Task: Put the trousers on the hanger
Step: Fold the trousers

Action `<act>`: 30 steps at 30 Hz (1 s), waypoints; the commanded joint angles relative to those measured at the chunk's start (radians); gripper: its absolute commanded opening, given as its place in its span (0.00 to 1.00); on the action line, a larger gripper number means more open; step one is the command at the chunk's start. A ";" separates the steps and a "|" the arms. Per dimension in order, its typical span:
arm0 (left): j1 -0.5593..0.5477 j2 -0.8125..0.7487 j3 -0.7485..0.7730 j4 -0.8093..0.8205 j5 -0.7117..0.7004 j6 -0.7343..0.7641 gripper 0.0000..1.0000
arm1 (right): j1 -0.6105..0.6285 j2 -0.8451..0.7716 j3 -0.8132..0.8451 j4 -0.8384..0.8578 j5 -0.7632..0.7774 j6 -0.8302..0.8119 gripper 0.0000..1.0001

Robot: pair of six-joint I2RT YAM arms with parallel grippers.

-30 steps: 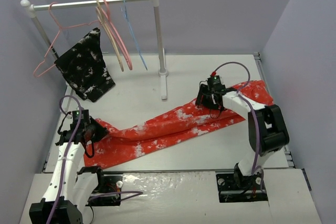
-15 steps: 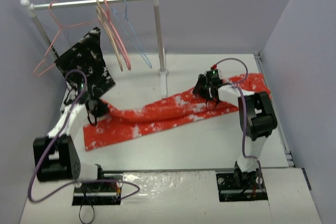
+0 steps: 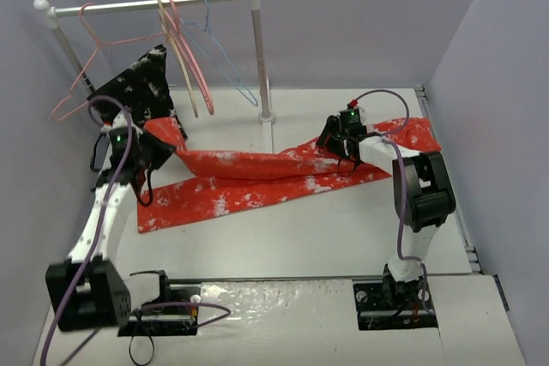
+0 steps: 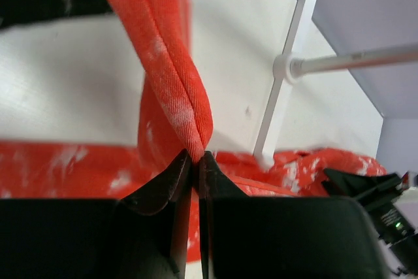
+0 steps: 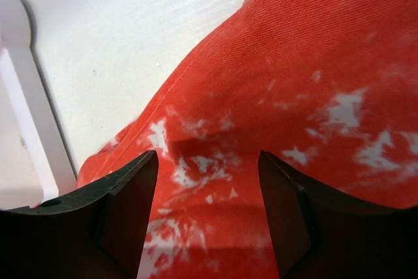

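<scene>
The red-orange trousers (image 3: 257, 165) stretch across the table from left to right. My left gripper (image 3: 157, 148) is shut on one end and holds it up off the table; in the left wrist view a twisted fold of the trousers (image 4: 176, 96) runs up from the shut gripper (image 4: 196, 156). Over the trousers' right part, my right gripper (image 3: 343, 148) stands open. In its wrist view the trousers (image 5: 294, 96) lie flat under the gripper (image 5: 209, 161), its fingers apart. The light-blue hanger (image 3: 226, 68) hangs on the rail (image 3: 129, 6).
A black speckled garment (image 3: 137, 102) hangs on a thin pink wire hanger (image 3: 75, 99) at the left. Thicker pink and beige hangers (image 3: 187, 62) hang beside the blue one. The rack's right post (image 3: 257, 57) and foot (image 3: 268, 136) stand just behind the trousers.
My left gripper has carried the trousers' end up and back toward the rack, dragging the cloth farther back. The right gripper moved slightly back and stayed open.
</scene>
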 commanded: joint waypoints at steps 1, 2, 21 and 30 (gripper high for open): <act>0.020 -0.208 -0.221 0.210 -0.020 0.014 0.00 | -0.001 -0.177 -0.016 0.002 0.049 -0.075 0.61; 0.020 -0.223 -0.253 0.230 -0.022 0.013 0.00 | -0.001 -0.189 -0.023 0.002 0.051 -0.078 0.61; 0.012 -0.378 -0.569 0.100 -0.075 -0.203 0.13 | 0.282 -0.285 -0.206 0.000 -0.129 -0.265 0.61; -0.048 -0.408 -0.267 -0.519 -0.259 -0.258 0.29 | 0.408 -0.273 -0.318 0.029 -0.132 -0.290 0.61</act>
